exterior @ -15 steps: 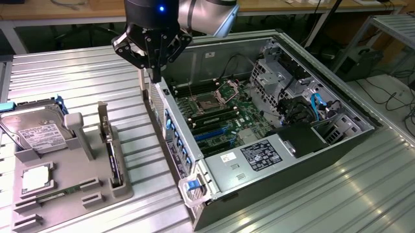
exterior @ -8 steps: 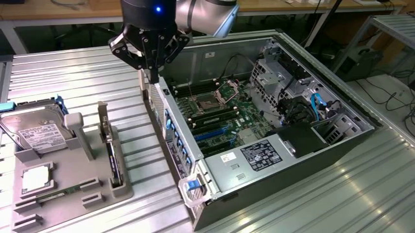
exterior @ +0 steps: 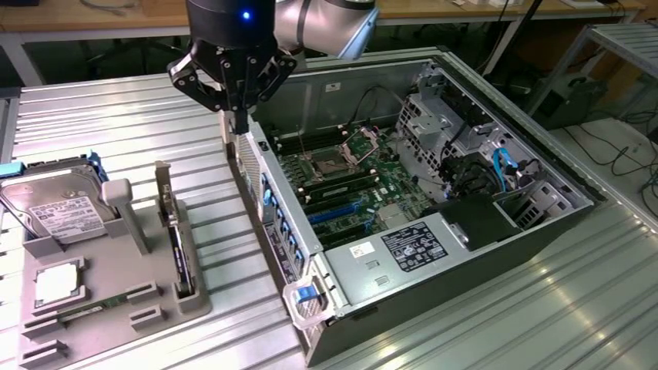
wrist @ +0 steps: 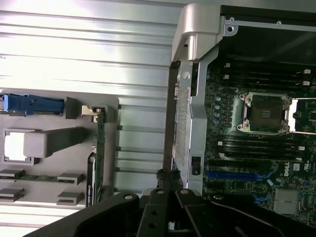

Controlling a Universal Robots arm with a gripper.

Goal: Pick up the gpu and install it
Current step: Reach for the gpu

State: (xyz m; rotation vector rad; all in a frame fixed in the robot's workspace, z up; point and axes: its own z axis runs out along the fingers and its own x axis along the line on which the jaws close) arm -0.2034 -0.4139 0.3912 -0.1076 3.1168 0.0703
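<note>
Arm's pincer [exterior: 240, 127]: fingers pressed together, nothing pinched. Sits upper-centre of exterior view, tip at top edge of open PC case [exterior: 463, 262] rear wall; contact unclear. Motherboard [exterior: 340, 185] inside case, just beyond. Task's gpu [exterior: 177, 247] stands on edge in grey tray [exterior: 196, 304], lower part of the exterior view's left, well apart from pincer. Hard drive [exterior: 57, 212] at tray's far-left end.

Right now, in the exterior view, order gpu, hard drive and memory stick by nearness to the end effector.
1. gpu, upright in the tray, beside the case.
2. hard drive, exterior view's left edge.
3. memory stick, flat at tray's front.
</note>
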